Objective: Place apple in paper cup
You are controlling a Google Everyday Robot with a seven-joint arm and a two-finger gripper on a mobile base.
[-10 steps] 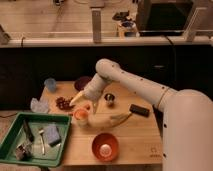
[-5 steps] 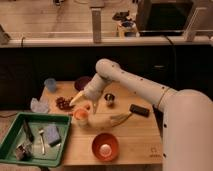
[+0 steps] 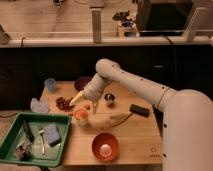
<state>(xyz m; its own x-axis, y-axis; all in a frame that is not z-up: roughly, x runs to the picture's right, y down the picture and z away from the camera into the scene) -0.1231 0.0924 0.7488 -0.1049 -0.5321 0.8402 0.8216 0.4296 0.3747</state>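
The white paper cup [image 3: 80, 119] stands on the wooden table [image 3: 135, 137], left of centre. The orange-red apple [image 3: 80, 113] sits in the cup's mouth and fills it. My gripper [image 3: 84, 104] hangs just above and slightly behind the cup at the end of the white arm, which reaches in from the right. Its two pale fingers are spread apart, one to the left of the apple and one to the right, and neither appears to clamp it.
A red-orange bowl [image 3: 105, 146] sits at the front. A metal cup [image 3: 109, 98], a black block [image 3: 139, 110] and a pale long piece [image 3: 107, 120] lie to the right. Grapes [image 3: 62, 103], a blue cup [image 3: 50, 84] and a dark plate [image 3: 81, 83] are behind, and a green tray [image 3: 10, 135] is at the left.
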